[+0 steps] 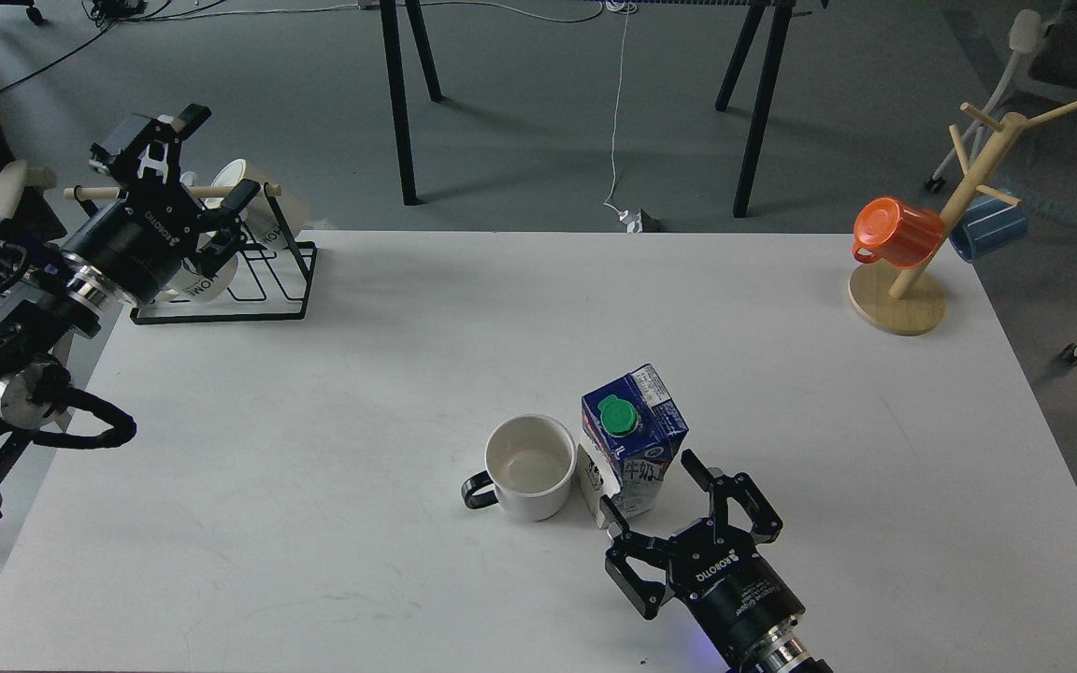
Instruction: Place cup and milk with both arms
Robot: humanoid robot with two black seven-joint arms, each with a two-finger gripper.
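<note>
White and squat, the cup (530,466) stands upright near the middle of the tabletop (314,523), black handle to the left, with the milk (634,439) just beside it on the right. My right gripper (657,500) sits at the carton's near side, fingers (615,525) spread open and not clamping it. My left gripper (214,161) hangs well apart over the wire mug rack (258,280), fingers open and empty.
</note>
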